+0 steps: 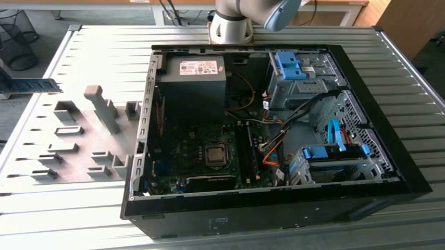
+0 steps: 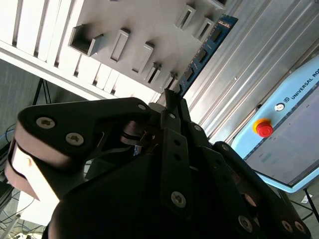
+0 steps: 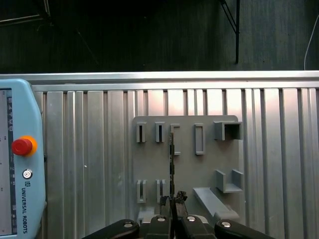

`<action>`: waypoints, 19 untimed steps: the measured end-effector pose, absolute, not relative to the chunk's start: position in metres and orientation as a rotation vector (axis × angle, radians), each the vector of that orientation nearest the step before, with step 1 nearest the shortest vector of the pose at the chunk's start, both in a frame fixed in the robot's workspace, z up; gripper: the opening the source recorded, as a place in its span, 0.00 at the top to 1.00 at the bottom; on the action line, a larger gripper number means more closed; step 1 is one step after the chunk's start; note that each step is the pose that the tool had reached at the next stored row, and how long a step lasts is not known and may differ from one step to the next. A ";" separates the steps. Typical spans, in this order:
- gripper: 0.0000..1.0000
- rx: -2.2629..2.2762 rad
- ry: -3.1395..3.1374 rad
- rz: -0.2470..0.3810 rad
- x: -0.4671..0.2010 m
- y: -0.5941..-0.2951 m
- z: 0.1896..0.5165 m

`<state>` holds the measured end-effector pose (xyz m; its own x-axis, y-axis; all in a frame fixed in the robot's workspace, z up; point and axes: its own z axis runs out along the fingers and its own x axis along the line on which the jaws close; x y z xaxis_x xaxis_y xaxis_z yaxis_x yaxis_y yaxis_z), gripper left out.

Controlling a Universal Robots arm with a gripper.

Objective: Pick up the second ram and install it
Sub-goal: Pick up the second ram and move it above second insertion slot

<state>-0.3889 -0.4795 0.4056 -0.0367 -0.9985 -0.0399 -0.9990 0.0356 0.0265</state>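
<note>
One claw (image 3: 173, 199), closed on the second ram (image 3: 172, 164), hides its base; the first wrist view shows it edge-on, the second wrist view its blue chip face.

ram stick (image 2: 204, 52) — 1 | computer case (image 1: 278, 211) — 1 | fixture plate (image 3: 209, 164) — 1 | pendant (image 3: 20, 159) — 1
</note>
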 end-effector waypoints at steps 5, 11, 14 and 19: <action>0.86 -2.173 2.253 0.073 -0.385 -0.480 0.406; 0.86 -2.173 2.253 0.073 -0.383 -0.479 0.405; 0.86 -2.173 2.253 0.073 -0.383 -0.480 0.406; 0.86 -2.173 2.253 0.073 -0.381 -0.479 0.406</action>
<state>-0.3815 -0.4795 0.4055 -0.0368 -0.9985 -0.0400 -0.9990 0.0358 0.0264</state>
